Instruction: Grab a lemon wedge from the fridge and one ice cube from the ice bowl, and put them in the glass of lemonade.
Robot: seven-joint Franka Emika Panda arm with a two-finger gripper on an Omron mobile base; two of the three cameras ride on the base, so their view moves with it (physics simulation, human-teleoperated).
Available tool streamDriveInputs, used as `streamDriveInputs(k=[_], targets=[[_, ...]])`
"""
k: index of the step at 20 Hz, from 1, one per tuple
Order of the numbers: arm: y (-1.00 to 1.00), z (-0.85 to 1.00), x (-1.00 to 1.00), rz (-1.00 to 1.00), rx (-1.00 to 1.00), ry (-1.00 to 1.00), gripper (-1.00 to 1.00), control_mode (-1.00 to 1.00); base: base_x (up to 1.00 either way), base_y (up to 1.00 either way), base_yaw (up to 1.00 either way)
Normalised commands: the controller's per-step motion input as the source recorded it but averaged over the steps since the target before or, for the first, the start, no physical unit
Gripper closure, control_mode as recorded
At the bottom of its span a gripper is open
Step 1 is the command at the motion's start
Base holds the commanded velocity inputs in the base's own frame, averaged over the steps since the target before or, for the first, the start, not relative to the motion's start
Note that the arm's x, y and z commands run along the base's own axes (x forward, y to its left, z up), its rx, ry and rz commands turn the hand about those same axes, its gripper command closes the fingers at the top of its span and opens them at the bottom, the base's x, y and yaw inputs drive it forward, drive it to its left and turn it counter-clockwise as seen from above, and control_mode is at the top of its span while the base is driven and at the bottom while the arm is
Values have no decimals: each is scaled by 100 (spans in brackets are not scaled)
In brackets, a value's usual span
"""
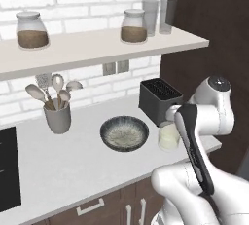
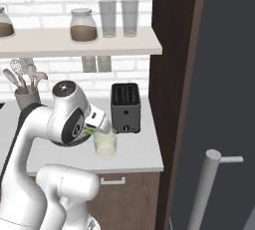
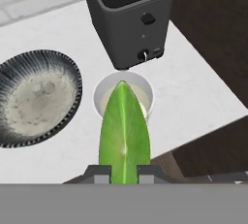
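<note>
In the hand view my gripper (image 3: 124, 172) is shut on the lemon wedge (image 3: 124, 131), a yellow-green sliver pointing away from the hand. Directly beyond its tip stands the glass of lemonade (image 3: 141, 95), seen from above on the white counter. The right base view has the gripper (image 2: 97, 124) just above the glass (image 2: 105, 145), with a bit of green at the fingers. The ice bowl (image 3: 34, 99) lies left of the glass, a little apart from it, also seen as the ice bowl (image 1: 124, 133) beside the glass (image 1: 168, 137). The grey fridge door (image 2: 224, 99) stands at the right.
A dark toaster (image 3: 128, 19) stands right behind the glass. A shelf (image 1: 97, 44) with brown-filled jars and tall glasses hangs above the counter. A utensil holder (image 1: 57, 117) sits at the left, a dark stove (image 1: 7, 170) beyond it. The counter edge (image 3: 213, 116) is close to the glass.
</note>
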Motion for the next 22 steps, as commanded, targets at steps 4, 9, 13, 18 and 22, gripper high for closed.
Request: streamDriveInputs(k=[4,9,13,18,22], targets=[[0,-18,20,2,-2,4,100,-100,0,0,0],[0,-14,13,0,-3,0,100,-100,0,0,0],[0,-3,7,0,-1,0,100,-100,0,0,0],[0,0,1,0,0,0,100,-100,0,0,0],[0,0,11,0,0,0,100,-100,0,0,0]])
